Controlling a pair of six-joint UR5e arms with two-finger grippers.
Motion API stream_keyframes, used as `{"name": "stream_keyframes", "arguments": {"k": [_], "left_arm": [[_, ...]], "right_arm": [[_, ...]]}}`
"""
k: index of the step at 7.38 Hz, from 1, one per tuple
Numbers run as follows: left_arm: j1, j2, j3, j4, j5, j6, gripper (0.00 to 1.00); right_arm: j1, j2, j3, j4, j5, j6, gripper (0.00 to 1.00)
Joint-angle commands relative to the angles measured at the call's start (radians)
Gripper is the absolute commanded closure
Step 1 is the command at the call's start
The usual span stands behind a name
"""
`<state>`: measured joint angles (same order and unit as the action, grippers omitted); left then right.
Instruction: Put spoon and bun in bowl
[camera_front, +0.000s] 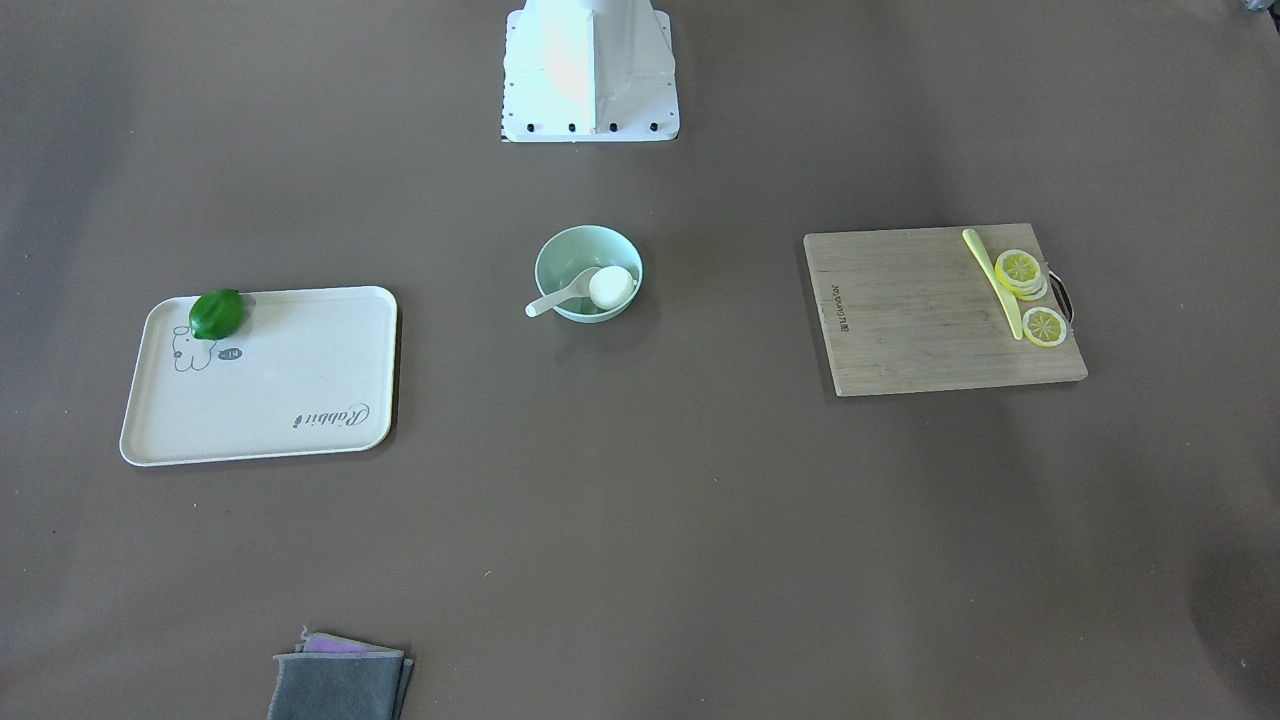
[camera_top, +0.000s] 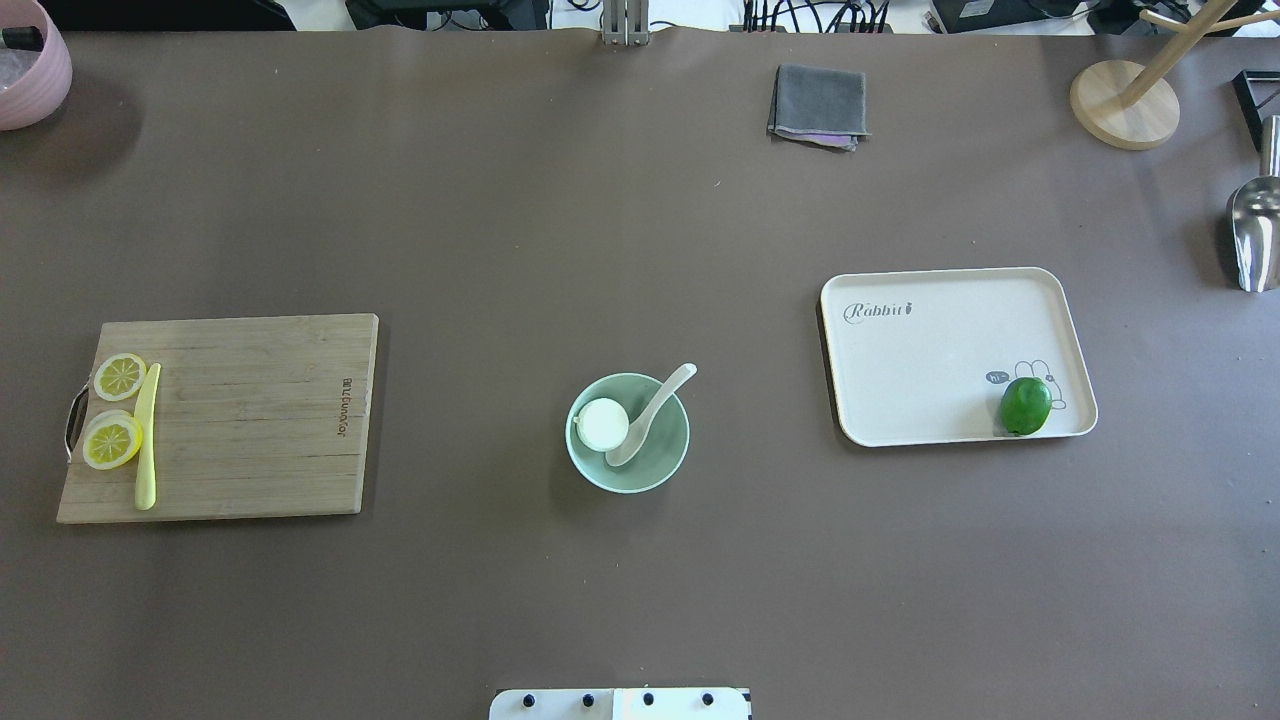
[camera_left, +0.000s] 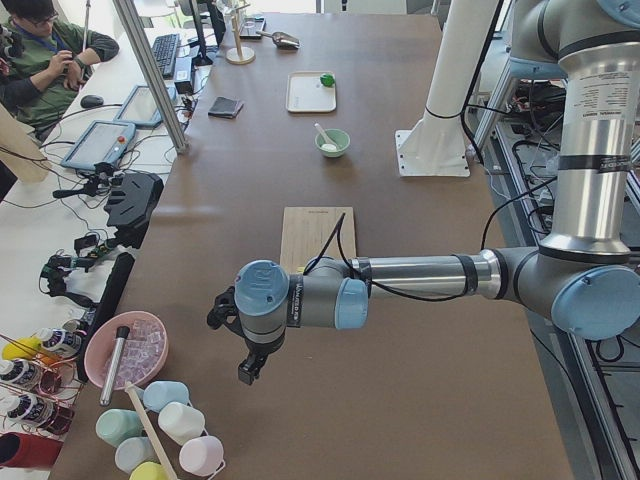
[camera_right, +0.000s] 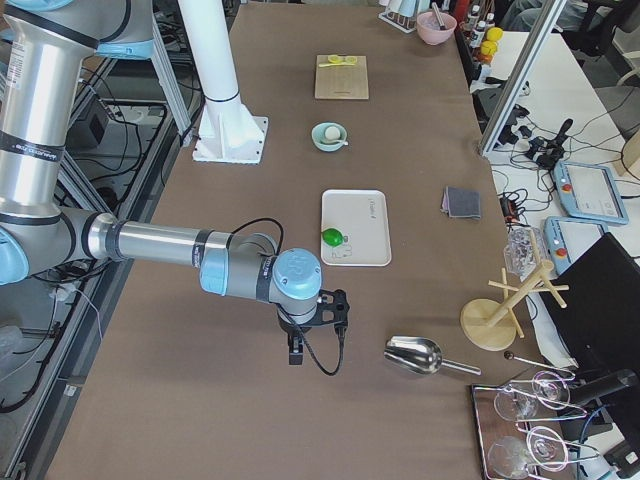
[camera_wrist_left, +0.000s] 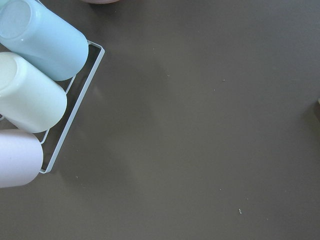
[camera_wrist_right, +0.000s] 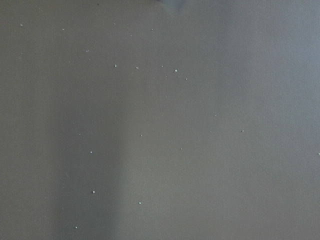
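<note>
- Bowl (camera_top: 655, 462): pale mint green. Stands upright at mid-desk, directly in front of the robot's base, between the cutting board (camera_top: 250, 420) and the tray (camera_top: 930, 360), well apart from both.
- Bun (camera_top: 602, 423): white and round. Lies inside the bowl against the wall on the robot's left side, just beside the spoon's scoop.
- Spoon (camera_top: 652, 410): white.
  - The scoop is down in the bowl and the handle leans on the rim, its tip jutting past it.
  - The long axis runs from the bowl's floor outward, away from the robot and toward its right.
- Left hand (camera_left: 248, 368): hangs over bare desk at the robot's far left end, beyond the cutting board and near a rack of cups (camera_wrist_left: 30, 95). It shows only in a side view, so I cannot tell whether its jaws are apart or together; nothing is visibly held.
- Right hand (camera_right: 296, 350): hangs over bare desk at the far right end, beyond the tray. It also shows only from the side, so its jaw state cannot be told.
- Governing relation: the bowl lies toward mid-desk from each hand, well apart from both, and neither arm is clearly nearer.
- Judgement: both items sit in the bowl, so the task reads as complete and no further grasp seems called for.
- Other stock: lime (camera_top: 1026, 405) on the tray; knife (camera_top: 147, 435) and lemon slices (camera_top: 112, 440) on the board.
</note>
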<state>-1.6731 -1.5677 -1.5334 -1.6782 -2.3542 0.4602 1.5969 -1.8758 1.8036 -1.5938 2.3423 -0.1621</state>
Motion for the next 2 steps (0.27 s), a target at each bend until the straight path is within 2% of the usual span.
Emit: {"name": "stream_keyframes", "arguments": {"k": [1, 2], "left_arm": [[0.001, 0.0, -0.001, -0.002, -0.004, 0.0, 0.02], [0.001, 0.0, -0.001, -0.002, -0.004, 0.0, 0.02]], "right_arm": [[0.0, 0.001, -0.003, 0.0, 0.0, -0.001, 0.0], [0.0, 0.0, -0.004, 0.0, 0.0, -0.001, 0.0]]}}
